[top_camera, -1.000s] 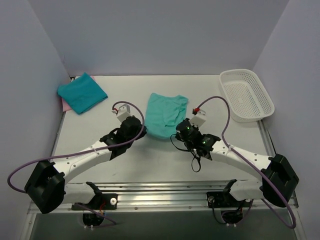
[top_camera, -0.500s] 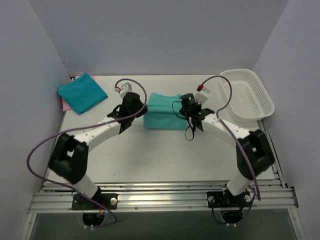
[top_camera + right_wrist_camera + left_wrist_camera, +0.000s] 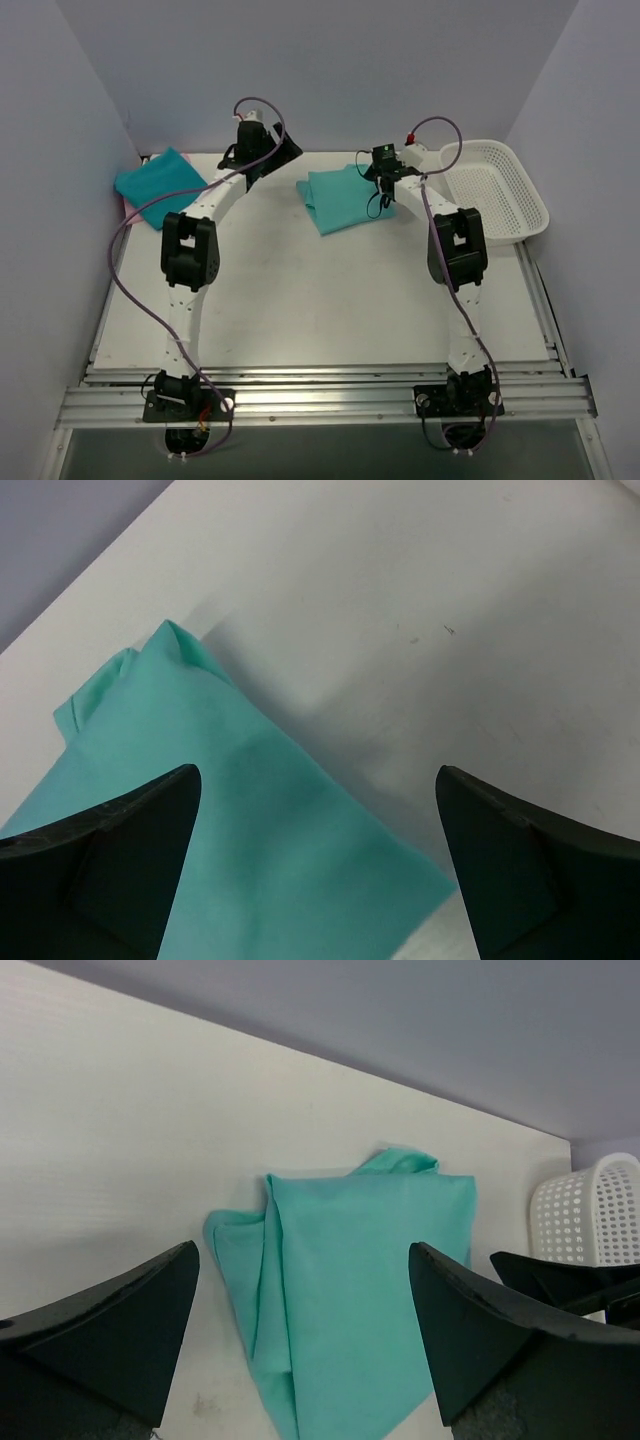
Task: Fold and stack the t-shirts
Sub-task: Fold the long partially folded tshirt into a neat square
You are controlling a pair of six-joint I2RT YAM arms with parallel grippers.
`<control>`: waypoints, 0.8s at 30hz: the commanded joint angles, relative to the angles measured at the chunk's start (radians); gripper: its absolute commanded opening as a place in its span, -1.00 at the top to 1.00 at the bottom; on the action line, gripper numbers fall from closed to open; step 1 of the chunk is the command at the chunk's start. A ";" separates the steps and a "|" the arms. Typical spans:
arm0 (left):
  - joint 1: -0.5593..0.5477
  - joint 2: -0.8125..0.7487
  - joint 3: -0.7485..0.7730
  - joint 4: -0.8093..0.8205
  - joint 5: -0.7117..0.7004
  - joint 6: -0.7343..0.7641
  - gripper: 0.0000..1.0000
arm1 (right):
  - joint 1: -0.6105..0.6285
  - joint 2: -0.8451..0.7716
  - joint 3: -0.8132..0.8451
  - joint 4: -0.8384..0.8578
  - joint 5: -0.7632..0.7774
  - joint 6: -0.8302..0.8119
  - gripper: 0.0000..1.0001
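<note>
Left pincer (image 3: 302, 1265) and right pincer (image 3: 318, 780) released, flanking teal t-shirt (image 3: 340, 198) lying lengthwise along desk (image 3: 330, 290) far edge, between basket (image 3: 497, 190) and folded stack (image 3: 165, 188).

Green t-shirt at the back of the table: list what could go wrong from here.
1. The folded t-shirt has a loose, bunched edge on one side; lifting it toward the stack may well open the fold.
2. The left end effector and right end effector are open and hold nothing; a pinch of only the top layer could drag it apart.
</note>
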 commanded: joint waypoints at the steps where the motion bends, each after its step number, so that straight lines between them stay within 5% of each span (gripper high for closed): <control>1: -0.007 -0.210 -0.121 0.054 0.017 0.035 -0.88 | 0.024 -0.188 -0.079 0.090 0.022 -0.028 -1.00; 11: -0.026 -0.382 -0.588 0.353 -0.041 -0.068 -0.89 | 0.036 -0.435 -0.380 0.223 0.026 -0.033 -1.00; 24: -0.047 -0.022 -0.297 0.410 0.113 -0.088 -0.96 | 0.098 -0.818 -0.884 0.388 -0.012 0.027 -1.00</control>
